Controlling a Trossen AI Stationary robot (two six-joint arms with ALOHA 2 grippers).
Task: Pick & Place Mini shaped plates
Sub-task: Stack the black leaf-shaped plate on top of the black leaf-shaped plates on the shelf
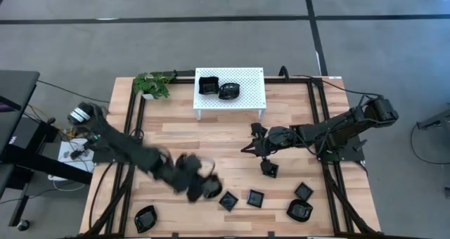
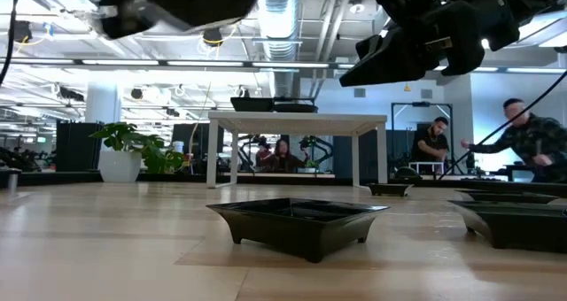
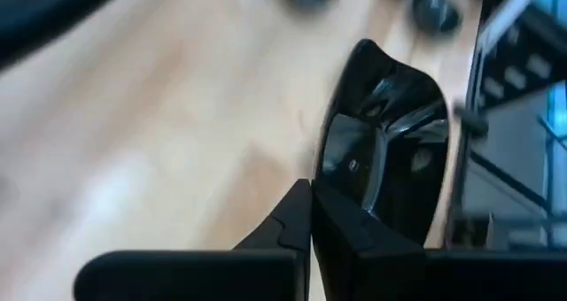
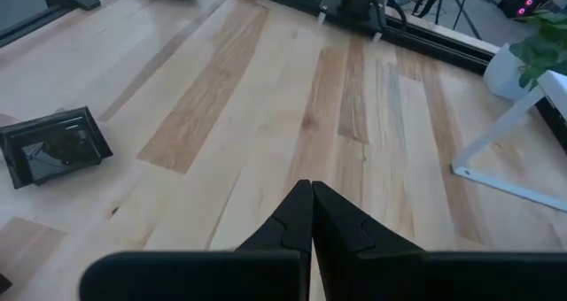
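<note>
Left gripper (image 1: 204,186), lower centre, is clamped on the rim of a glossy plate (image 3: 390,150); likely slippery, stiff, breakable.

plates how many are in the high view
9 plates: two on the rack, one at the left gripper, six on the table; arms may hide more.

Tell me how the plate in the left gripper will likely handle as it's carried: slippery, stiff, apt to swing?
The plate looks glossy, so it may slip between the left gripper's shut fingers. It seems pinched at one edge, with most of it hanging past the tips, so it could pivot. Its crisp raised rim suggests something rigid, probably not bendy; likely breakable if dropped on the table.
</note>
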